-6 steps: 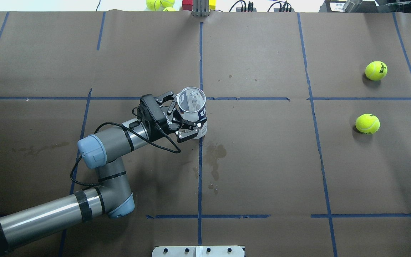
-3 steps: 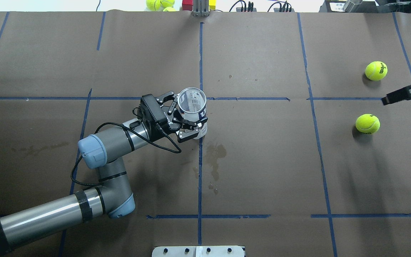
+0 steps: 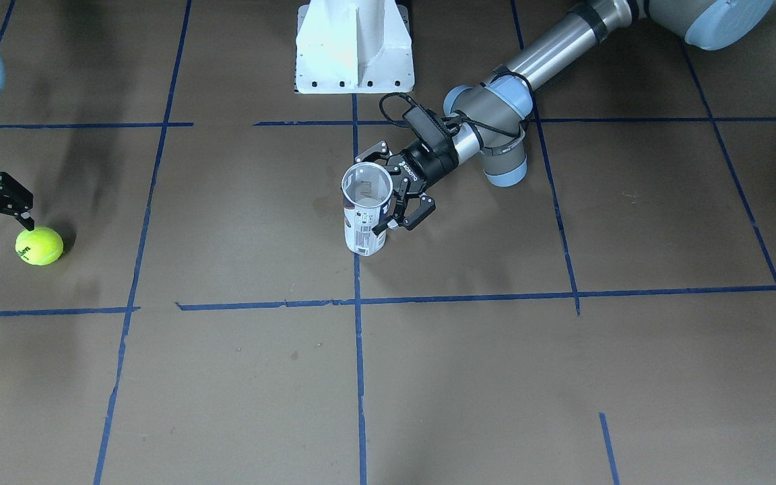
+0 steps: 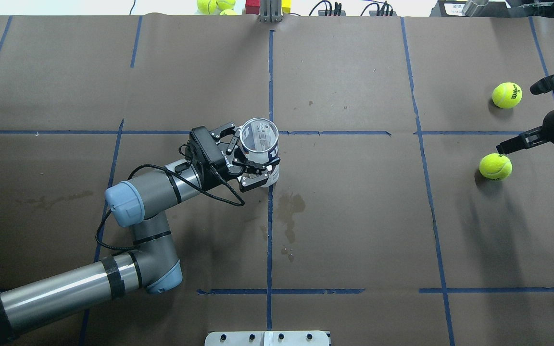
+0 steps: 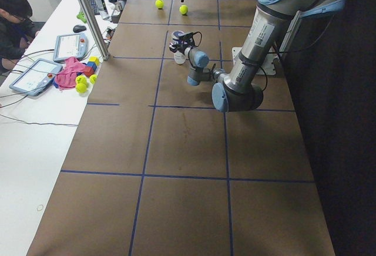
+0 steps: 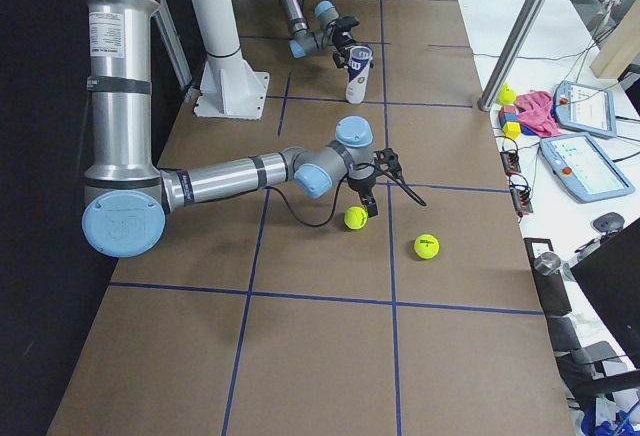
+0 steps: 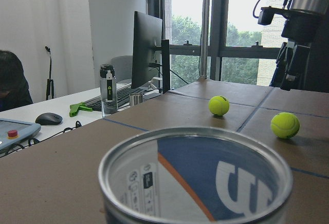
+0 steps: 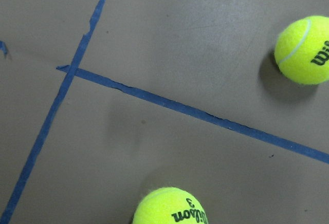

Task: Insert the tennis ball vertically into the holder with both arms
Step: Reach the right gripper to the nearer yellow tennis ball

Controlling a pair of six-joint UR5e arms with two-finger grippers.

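The right arm has swung in from the surface's (image 4: 354, 216) edge, where a second ago there was nothing. Its right pincer (image 4: 515, 120) now hangs with jaws spread wide, one fingertip just over the nearer ball (image 4: 495, 166) and the other near the second ball (image 4: 507, 94). It holds nothing yet. I take this as the start of the pick-up, with the pincer not yet centred on either ball.

The left side has not shifted. The left pincer (image 4: 250, 154) stays clamped around the holder (image 4: 270, 154), which stands upright, mouth up, on the middle tape line and well apart from both balls. The tube is empty – the label shows clean through its open top – so the insertion itself is all still to come.
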